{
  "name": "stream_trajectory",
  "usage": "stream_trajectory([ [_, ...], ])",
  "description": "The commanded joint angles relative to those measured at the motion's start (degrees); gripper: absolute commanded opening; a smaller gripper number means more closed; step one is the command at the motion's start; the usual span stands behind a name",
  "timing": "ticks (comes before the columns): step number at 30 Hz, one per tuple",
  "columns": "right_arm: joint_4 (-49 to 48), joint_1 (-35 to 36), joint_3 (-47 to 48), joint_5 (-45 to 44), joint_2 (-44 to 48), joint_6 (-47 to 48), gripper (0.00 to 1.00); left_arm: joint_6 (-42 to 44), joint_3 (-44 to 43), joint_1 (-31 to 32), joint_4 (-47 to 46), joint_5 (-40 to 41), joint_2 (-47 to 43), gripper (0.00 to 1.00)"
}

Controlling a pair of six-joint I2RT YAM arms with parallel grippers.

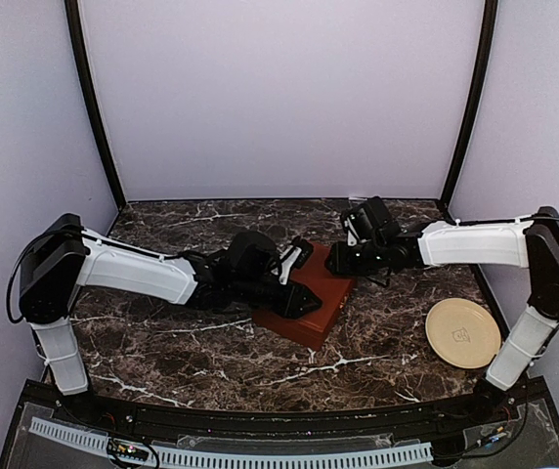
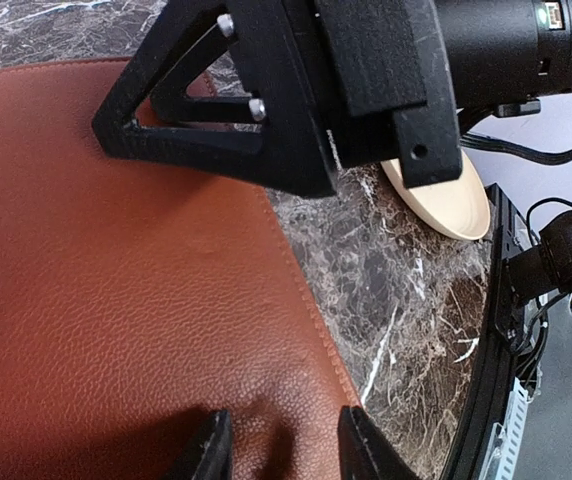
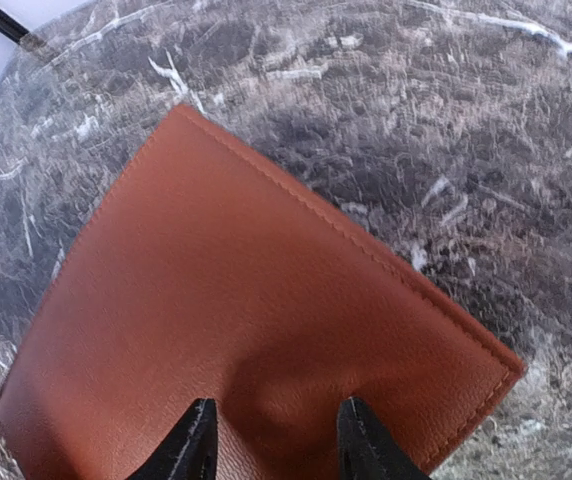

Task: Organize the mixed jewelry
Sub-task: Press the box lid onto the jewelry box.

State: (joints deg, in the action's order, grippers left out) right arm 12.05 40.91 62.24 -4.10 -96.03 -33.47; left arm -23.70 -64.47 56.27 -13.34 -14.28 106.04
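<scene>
Left gripper (image 1: 299,299) was seen in the top view over the closed red-brown box (image 1: 311,322) at the middle of the marble table (image 1: 377,352), its arm extended from 9 o'clock. The right gripper (image 1: 338,260) was set at the box's 1 o'clock edge. A round beige plate (image 1: 480,354) lay well apart at 4 o'clock of the box, with a faint speck (image 1: 460,335) near its middle, too small to be identified. In the left wrist view, the left fingertips (image 2: 212,452) were shown partly apart with the leather-grained lid (image 2: 116,300) between them, and a finger of the right gripper was seen across the lid at 12 o'clock. In the right wrist view, the right fingertips (image 3: 198,445) were likewise shown partly apart on the lid, with a slight swell of leather between them. Whether either pair had the lid pinched could not be told. The mixed jewelry could not be made out in any view.
</scene>
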Motion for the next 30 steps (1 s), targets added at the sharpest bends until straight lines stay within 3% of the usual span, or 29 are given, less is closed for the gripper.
stream_trajectory([
  [1,-3.08,-0.74,-6.14,3.47,-4.42,-3.62,0.41,-1.04,4.38,0.74,2.18,1.56,3.03,0.38],
  [9,-6.85,-0.74,-10.83,5.72,-4.08,-7.59,0.43,-1.61,7.93,1.82,1.79,4.72,1.39,0.39],
  [11,-6.71,-0.74,-10.06,4.38,-1.19,-6.22,0.49,-0.14,7.22,1.55,1.83,7.49,-1.48,0.46],
  [16,-7.91,-2.68,-9.32,0.54,6.16,-1.84,0.68,2.94,6.57,-2.97,0.46,9.30,-8.52,0.73],
  [23,-14.90,-14.12,-15.53,0.07,12.84,5.86,0.81,8.09,16.23,-20.04,-4.35,8.37,-17.82,0.84],
  [30,-24.33,-35.25,-26.31,3.53,20.88,14.50,0.82,8.88,30.12,-45.38,-11.00,2.11,-30.07,0.87],
])
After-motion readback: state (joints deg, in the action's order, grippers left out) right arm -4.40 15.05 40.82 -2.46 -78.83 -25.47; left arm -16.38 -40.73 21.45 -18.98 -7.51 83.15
